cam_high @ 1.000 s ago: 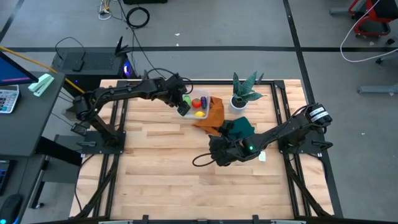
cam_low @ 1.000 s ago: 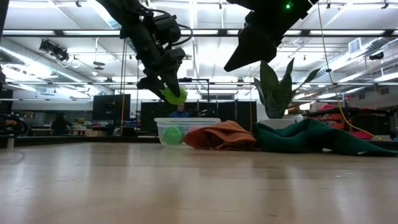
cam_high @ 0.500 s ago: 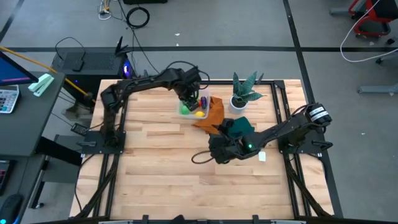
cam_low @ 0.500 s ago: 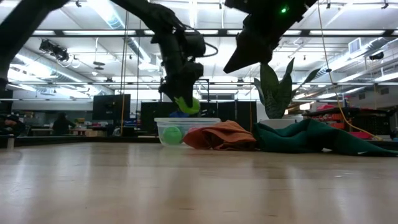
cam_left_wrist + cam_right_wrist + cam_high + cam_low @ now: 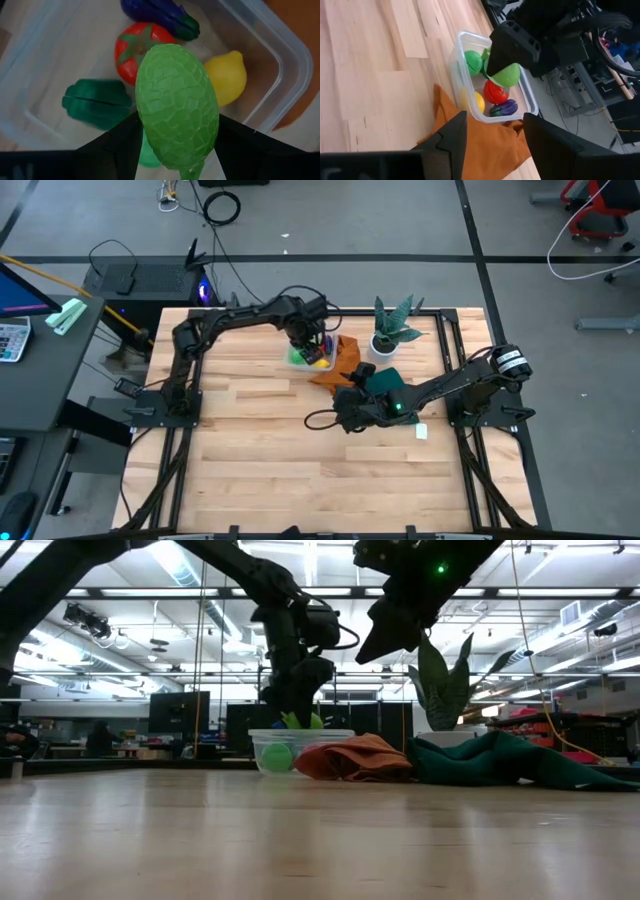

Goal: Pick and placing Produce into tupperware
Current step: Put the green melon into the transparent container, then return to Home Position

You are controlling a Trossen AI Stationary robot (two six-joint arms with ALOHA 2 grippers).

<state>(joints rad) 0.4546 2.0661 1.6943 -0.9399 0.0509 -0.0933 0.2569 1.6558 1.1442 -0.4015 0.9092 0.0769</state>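
Observation:
My left gripper (image 5: 308, 338) hangs over the clear tupperware (image 5: 300, 360) near the table's far edge, shut on a light green, scaly produce piece (image 5: 177, 110). In the tupperware (image 5: 295, 65) lie a red tomato (image 5: 129, 47), a dark purple eggplant (image 5: 160, 12), a yellow lemon (image 5: 227, 75) and a dark green pepper (image 5: 95, 102). In the low view the green piece (image 5: 300, 721) sits at the height of the tupperware's rim (image 5: 300, 732). My right gripper (image 5: 345, 412) is open, in the air over mid-table, beside the dark green cloth. My left gripper pinches the light green piece between its two fingers (image 5: 120, 145), one on each flank of its wide middle (image 5: 145, 120). The fingers come from above, pointing down. The piece hangs below them, lifted clear, its lower end over the produce inside the tupperware.
An orange cloth (image 5: 340, 365) lies against the tupperware's right side, and a dark green cloth (image 5: 385, 383) lies beyond it. A potted plant (image 5: 390, 330) stands near the far edge. A small white tag (image 5: 421, 432) lies to the right. Bare wood fills the near half.
My left gripper, shut on the light green piece throughout, has swung from the tupperware's left side to over it and come down, so the piece has dropped to rim height. My right gripper has drifted a little toward the far edge.

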